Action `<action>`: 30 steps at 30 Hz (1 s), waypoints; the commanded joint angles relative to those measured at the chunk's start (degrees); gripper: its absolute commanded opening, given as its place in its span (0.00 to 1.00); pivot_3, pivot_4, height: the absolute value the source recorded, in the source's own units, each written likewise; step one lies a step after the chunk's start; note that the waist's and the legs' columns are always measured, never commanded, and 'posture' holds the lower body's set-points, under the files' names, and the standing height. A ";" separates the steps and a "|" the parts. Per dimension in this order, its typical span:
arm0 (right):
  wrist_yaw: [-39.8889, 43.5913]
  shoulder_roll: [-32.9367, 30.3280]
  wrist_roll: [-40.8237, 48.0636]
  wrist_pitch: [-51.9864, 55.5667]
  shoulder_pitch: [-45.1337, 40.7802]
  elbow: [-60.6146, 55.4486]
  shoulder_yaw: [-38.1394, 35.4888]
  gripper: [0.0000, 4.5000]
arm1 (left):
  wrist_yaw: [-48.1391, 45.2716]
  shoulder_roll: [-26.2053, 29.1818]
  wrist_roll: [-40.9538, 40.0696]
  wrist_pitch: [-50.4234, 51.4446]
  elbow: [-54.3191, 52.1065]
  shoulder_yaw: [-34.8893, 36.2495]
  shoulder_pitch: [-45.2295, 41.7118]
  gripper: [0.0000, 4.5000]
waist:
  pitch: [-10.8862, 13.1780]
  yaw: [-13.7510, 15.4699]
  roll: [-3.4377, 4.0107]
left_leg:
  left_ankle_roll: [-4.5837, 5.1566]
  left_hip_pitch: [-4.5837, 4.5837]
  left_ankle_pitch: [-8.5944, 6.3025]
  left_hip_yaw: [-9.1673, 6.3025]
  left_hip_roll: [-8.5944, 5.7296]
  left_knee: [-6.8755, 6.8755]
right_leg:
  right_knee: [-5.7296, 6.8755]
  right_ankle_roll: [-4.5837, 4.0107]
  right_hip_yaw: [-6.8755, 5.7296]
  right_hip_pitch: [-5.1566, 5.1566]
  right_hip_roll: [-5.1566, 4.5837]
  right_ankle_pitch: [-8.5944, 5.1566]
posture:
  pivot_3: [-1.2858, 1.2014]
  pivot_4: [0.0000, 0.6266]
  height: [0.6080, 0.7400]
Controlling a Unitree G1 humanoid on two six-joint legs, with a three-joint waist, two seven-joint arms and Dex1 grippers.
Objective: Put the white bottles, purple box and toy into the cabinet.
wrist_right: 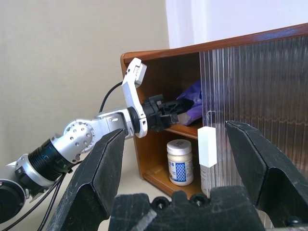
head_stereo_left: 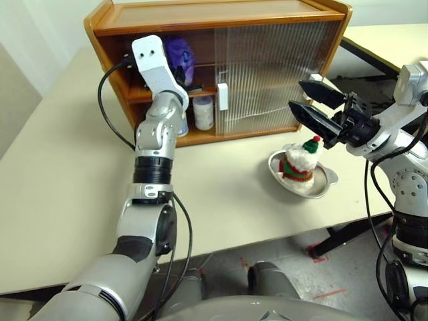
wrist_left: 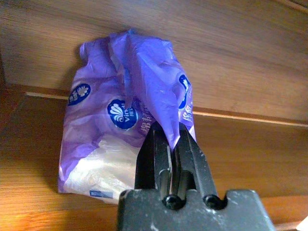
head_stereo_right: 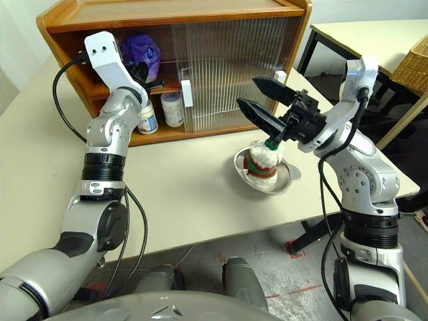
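The purple box (wrist_left: 120, 125) lies on the upper shelf of the cabinet (head_stereo_left: 221, 15), in its open left half. My left gripper (wrist_left: 167, 139) reaches into that shelf and is shut on the packet's crinkled top fold. Two white bottles stand on the bottom shelf: one (head_stereo_left: 203, 112) in plain sight, the other (head_stereo_right: 148, 120) partly behind my left wrist. The toy (head_stereo_left: 301, 160) sits in a silver dish on the table in front of the cabinet's right half. My right gripper (head_stereo_left: 296, 94) hangs open just above and behind the toy, holding nothing.
The silver dish (head_stereo_left: 326, 185) rests near the table's front right. A ribbed sliding door (head_stereo_left: 267, 73) with a white handle (head_stereo_left: 223, 97) covers the cabinet's right half. A second table (head_stereo_left: 394, 40) and a wicker basket (head_stereo_right: 414, 63) stand at the far right.
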 commanded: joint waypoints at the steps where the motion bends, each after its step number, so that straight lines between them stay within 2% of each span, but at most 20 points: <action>1: 0.40 0.38 -0.50 -1.14 0.28 -0.38 0.82 1.00 | 2.53 -0.18 -0.53 3.24 -2.34 1.12 -2.25 0.00 | 0.00 0.02 -0.01 | 0.00 0.00 0.00 0.00 0.00 0.00 | 0.00 0.00 0.00 0.00 0.00 0.00 | 0.47 0.00 1.00; 23: 0.65 1.28 -0.74 -1.55 1.36 -0.61 1.12 1.00 | 4.99 -0.14 0.26 15.02 -9.85 0.78 -1.94 0.00 | 0.02 0.13 -0.03 | 0.00 0.00 0.00 0.00 -0.01 0.00 | -0.01 0.01 0.00 -0.01 0.00 -0.01 | 0.47 0.00 1.00; 24: 0.62 1.27 -0.70 -1.50 1.37 -0.63 1.10 1.00 | 4.62 -0.11 0.28 15.33 -10.03 0.47 -1.63 0.11 | 0.02 0.12 -0.03 | 0.00 0.00 0.00 0.00 -0.01 0.00 | -0.01 0.01 0.01 -0.01 0.00 -0.01 | 0.47 0.00 1.00; 26: 0.57 1.21 -0.63 -1.40 1.36 -0.66 1.04 1.00 | 4.71 -0.22 0.39 16.20 -10.32 0.33 -1.27 0.23 | 0.02 0.12 -0.02 | 0.00 0.00 0.00 0.00 -0.01 0.00 | -0.01 0.01 0.01 -0.01 0.00 0.00 | 0.47 0.00 1.00; 30: 0.73 0.98 -0.62 -1.27 1.25 -0.34 0.96 1.00 | 4.38 -0.51 -0.13 16.19 -11.14 0.63 -1.49 0.57 | 0.02 0.14 -0.03 | 0.00 0.00 0.00 0.00 0.00 0.00 | 0.00 0.00 0.01 -0.01 0.00 0.00 | 0.48 0.00 1.00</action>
